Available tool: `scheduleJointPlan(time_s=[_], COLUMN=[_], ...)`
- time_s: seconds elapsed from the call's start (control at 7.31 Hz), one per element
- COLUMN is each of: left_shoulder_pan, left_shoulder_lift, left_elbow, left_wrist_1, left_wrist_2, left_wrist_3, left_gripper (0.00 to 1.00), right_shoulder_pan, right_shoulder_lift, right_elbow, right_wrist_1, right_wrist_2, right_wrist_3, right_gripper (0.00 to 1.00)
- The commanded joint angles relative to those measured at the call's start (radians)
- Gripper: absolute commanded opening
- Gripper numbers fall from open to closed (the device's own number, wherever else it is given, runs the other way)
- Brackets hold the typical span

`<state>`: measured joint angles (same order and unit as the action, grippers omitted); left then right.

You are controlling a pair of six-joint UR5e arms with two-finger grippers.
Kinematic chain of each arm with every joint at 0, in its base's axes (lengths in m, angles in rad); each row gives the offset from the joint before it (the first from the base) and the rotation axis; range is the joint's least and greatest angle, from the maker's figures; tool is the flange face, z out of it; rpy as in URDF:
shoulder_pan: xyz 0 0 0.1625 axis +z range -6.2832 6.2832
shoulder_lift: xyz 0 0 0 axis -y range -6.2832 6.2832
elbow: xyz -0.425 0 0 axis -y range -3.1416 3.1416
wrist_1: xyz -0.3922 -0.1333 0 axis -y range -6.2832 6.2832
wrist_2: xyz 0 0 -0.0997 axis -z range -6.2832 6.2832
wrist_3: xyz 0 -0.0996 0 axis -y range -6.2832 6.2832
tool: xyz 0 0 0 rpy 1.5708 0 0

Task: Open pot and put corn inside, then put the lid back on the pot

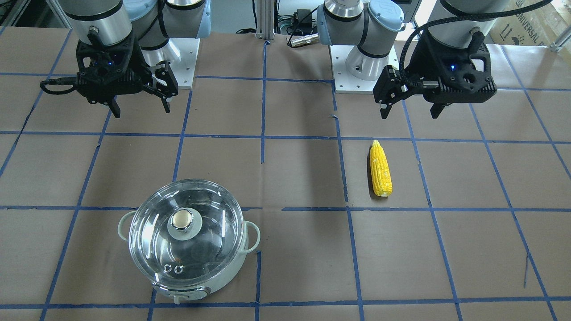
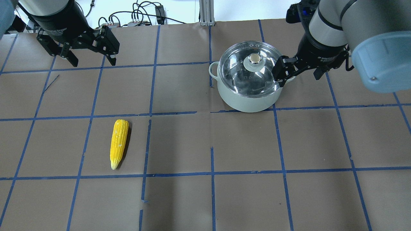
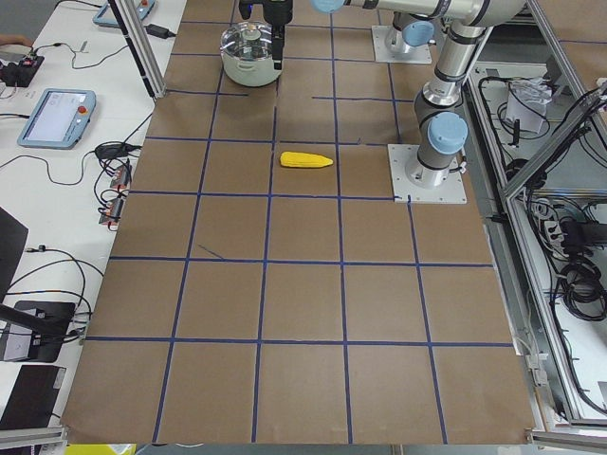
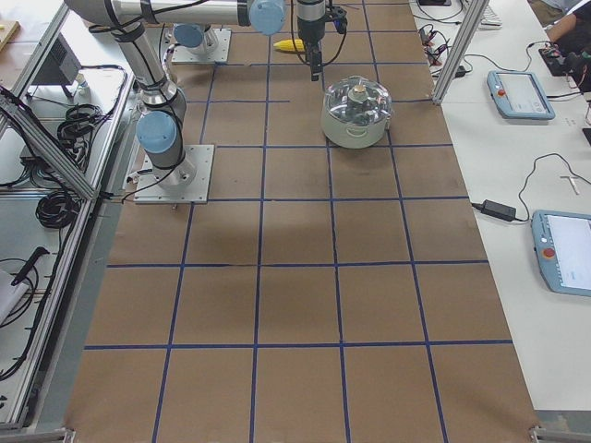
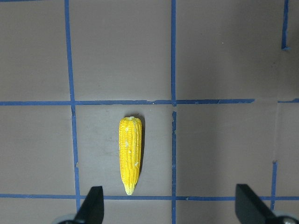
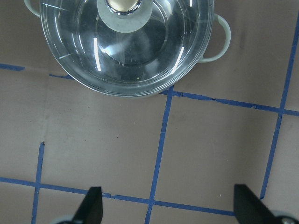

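Note:
The pale mint pot (image 1: 233, 269) stands on the table with the clear glass lid (image 1: 205, 243) on it, beige knob (image 1: 182, 219) on top. It also shows in the overhead view (image 2: 247, 102) and in the right wrist view, under its lid (image 6: 140, 60). The yellow corn (image 1: 380, 169) lies flat on the table, apart from the pot; it also shows in the overhead view (image 2: 118, 142) and the left wrist view (image 5: 130, 154). My left gripper (image 1: 409, 114) is open and empty, high above the table near the corn. My right gripper (image 1: 142, 111) is open and empty, raised on the robot's side of the pot.
Brown paper with a blue tape grid (image 2: 212, 112) covers the table. The two arm bases stand on white plates (image 1: 357, 82) at the robot's edge. Tablets (image 4: 519, 92) and cables lie on the white side tables beyond the table's far edge.

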<state>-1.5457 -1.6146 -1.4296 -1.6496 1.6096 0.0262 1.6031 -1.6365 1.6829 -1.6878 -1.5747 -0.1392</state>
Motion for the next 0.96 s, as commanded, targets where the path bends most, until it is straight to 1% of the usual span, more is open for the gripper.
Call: scheduleJointPlan(time_s=[0.0,0.14,0.27,0.55,0.68,0.82], left_shoulder_pan=[-0.002,-0.001,-0.002,-0.002,-0.001,-0.001], left_shoulder_lift=[0.005,0.004,0.005,0.004,0.002,0.002], left_elbow=[-0.002,-0.005,-0.002,0.0,0.001,0.001], left_wrist_1=[-0.002,-0.002,-0.002,-0.001,-0.002,-0.001], left_wrist_2=[0.0,0.0,0.001,0.001,0.001,0.001], left_wrist_3=[0.001,0.001,-0.002,-0.002,-0.002,-0.002], left_gripper=[1.0,1.0,1.0,1.0,1.0,1.0], right_shoulder_pan=[-0.021,-0.025,-0.012,0.032,0.066,0.095], right_shoulder_lift=[-0.003,0.004,0.071,0.25,0.324,0.398], right_elbow=[-0.002,-0.015,-0.064,-0.232,-0.28,-0.301], right_wrist_1=[-0.003,-0.012,-0.047,-0.066,-0.087,-0.16], right_wrist_2=[0.001,0.007,0.013,0.021,0.022,0.015], right_wrist_3=[-0.002,0.009,0.018,0.024,0.044,0.07], right_gripper=[1.0,1.0,1.0,0.98,0.97,0.95])
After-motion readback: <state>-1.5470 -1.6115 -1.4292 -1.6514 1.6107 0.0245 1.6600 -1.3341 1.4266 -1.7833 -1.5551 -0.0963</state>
